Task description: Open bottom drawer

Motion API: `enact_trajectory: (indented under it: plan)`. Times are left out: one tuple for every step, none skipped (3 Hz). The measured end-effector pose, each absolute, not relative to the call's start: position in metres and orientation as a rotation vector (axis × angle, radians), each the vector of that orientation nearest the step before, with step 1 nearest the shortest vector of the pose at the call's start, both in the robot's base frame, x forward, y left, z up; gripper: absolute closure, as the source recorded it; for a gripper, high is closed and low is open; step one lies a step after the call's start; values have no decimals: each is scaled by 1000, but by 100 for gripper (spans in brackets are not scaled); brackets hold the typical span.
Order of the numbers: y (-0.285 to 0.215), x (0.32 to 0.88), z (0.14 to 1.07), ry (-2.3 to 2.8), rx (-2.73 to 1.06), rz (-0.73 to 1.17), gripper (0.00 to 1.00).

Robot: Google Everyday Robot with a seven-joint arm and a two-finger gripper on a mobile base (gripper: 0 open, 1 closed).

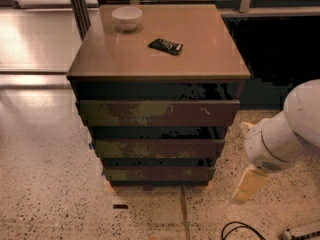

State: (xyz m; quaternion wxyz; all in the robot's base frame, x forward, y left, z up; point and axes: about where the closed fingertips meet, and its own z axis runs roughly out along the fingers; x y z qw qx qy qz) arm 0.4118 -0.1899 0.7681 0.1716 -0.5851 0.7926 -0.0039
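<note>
Low at the right of the scene, the white arm (pixel 292 131) reaches in from the right edge, its rounded body slanting down and to the left. The gripper (pixel 248 185) hangs from its lower end as a pale tan piece, tilted with its tip toward the lower left. It is above the speckled floor (pixel 55 204), just right of the cabinet's bottom right corner and touching nothing. It is fully open, and it holds nothing that can be seen.

The bottom drawer (pixel 157 174) is the lowest and narrowest of three dark brown fronts, close to the floor under the middle drawer (pixel 157 148) and the top drawer (pixel 157 113). Its flat front faces the near side, and its long axis runs level from left to right. It lies left of the gripper and apart from it.

On the cabinet top (pixel 200 59) sit a white bowl (pixel 126 18) at the far left and a dark flat object (pixel 165 46) near the middle. A black cable (pixel 239 228) curls on the floor near the gripper.
</note>
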Motion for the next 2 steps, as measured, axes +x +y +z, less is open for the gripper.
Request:
enact_trajectory:
  plan:
    - [-167,410,711,2172,-1707,93,0]
    - [-144,418,646,2087,-1787,196,0]
